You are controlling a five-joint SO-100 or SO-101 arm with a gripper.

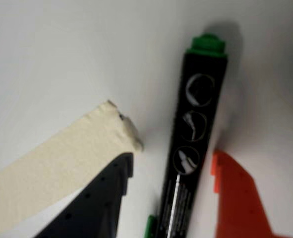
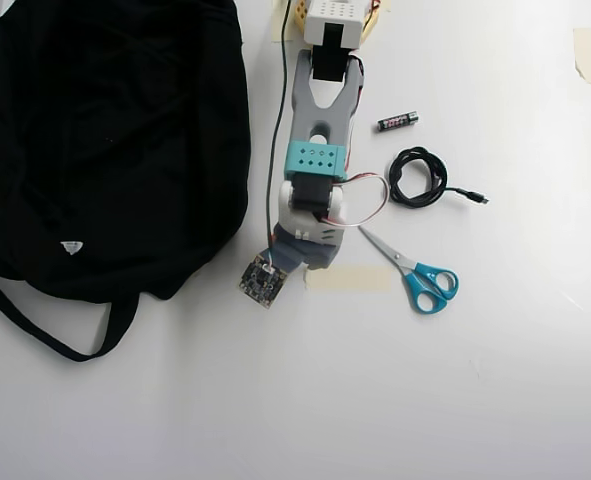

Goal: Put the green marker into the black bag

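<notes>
In the overhead view the black bag [image 2: 105, 140] lies at left, the arm beside it, then masking tape [image 2: 347, 279], scissors [image 2: 415, 272], a coiled cable [image 2: 418, 177] and a battery [image 2: 397, 121]. In the wrist view the gripper [image 1: 173, 171] is spread apart, its fingers flanking the green marker [image 1: 192, 139] flat on the white table [image 1: 47, 59].

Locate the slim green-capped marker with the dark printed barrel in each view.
Wrist view: the green marker runs from bottom centre up to upper right, lying between the dark and orange fingers of the gripper.
Overhead view: not visible; the arm covers the spot where it would lie.
Shared landmark: the strip of beige masking tape, left of the marker at the wrist, beside the gripper from above.
</notes>
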